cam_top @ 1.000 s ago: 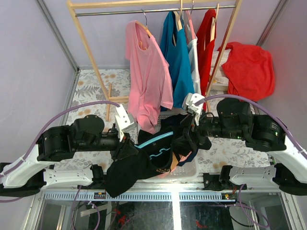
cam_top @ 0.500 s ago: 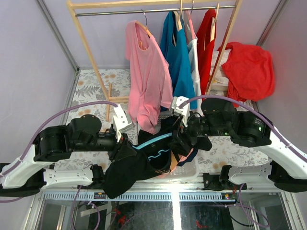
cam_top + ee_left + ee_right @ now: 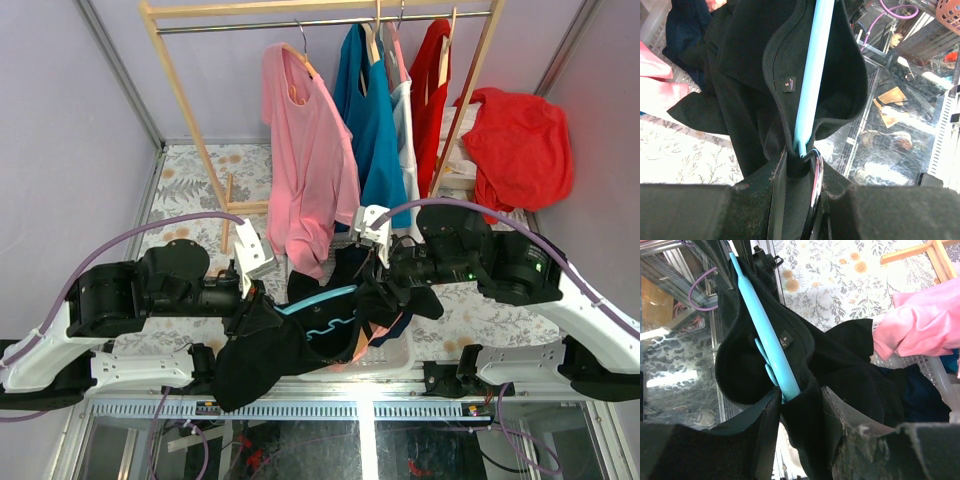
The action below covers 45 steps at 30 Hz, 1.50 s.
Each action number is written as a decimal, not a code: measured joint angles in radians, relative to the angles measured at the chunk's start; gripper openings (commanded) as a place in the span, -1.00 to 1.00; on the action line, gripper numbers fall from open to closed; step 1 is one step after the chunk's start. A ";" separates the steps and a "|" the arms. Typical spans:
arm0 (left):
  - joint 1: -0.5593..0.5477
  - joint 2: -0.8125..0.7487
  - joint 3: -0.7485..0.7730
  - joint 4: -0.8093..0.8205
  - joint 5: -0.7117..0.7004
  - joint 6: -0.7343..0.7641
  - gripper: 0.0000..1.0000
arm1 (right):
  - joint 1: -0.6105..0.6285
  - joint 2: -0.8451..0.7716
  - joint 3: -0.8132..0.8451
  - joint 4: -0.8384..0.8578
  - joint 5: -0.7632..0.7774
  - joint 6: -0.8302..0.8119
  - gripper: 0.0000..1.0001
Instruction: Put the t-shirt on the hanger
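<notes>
The black t-shirt [image 3: 280, 345] hangs between my two grippers above the table's near edge. The light blue hanger [image 3: 322, 298] runs through its neck opening, its wavy lower bar showing against the cloth. My left gripper [image 3: 250, 298] is shut on one end of the hanger [image 3: 812, 75] together with the t-shirt's collar [image 3: 745, 75]. My right gripper [image 3: 376, 292] is closing on the t-shirt's collar [image 3: 840, 370] at the hanger's other end [image 3: 767, 340]. The hanger's hook is hidden.
A white basket [image 3: 385, 362] with a dark navy garment [image 3: 400, 322] sits below the shirt. A wooden rack [image 3: 190, 100] at the back holds a pink t-shirt [image 3: 310, 150], blue [image 3: 372, 120] and red garments. A red cloth [image 3: 520, 145] hangs at the right.
My right arm has swung left and brought its gripper closer to the left one. The shirt has bunched a little between them. The left arm has barely moved.
</notes>
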 measured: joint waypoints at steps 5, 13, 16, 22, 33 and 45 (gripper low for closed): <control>0.000 0.008 0.005 -0.008 0.000 0.000 -1.00 | 0.000 0.013 0.000 0.003 -0.016 -0.004 -0.22; 0.000 0.021 0.018 -0.036 0.000 0.000 -1.00 | -0.002 0.033 0.000 0.003 -0.042 -0.009 -0.24; 0.000 0.030 0.034 -0.048 0.000 0.000 -1.00 | -0.002 0.039 0.000 0.003 -0.048 -0.010 -0.18; 0.000 0.048 0.057 -0.034 0.000 0.000 -1.00 | -0.002 0.062 0.000 0.016 -0.049 -0.008 -0.01; 0.005 0.090 0.112 -0.045 -0.023 0.024 -0.86 | 0.010 0.073 0.020 0.013 -0.145 -0.029 -0.86; 0.006 0.158 0.276 -0.024 -0.177 0.010 -0.02 | 0.010 -0.032 -0.008 0.035 0.007 -0.002 -0.96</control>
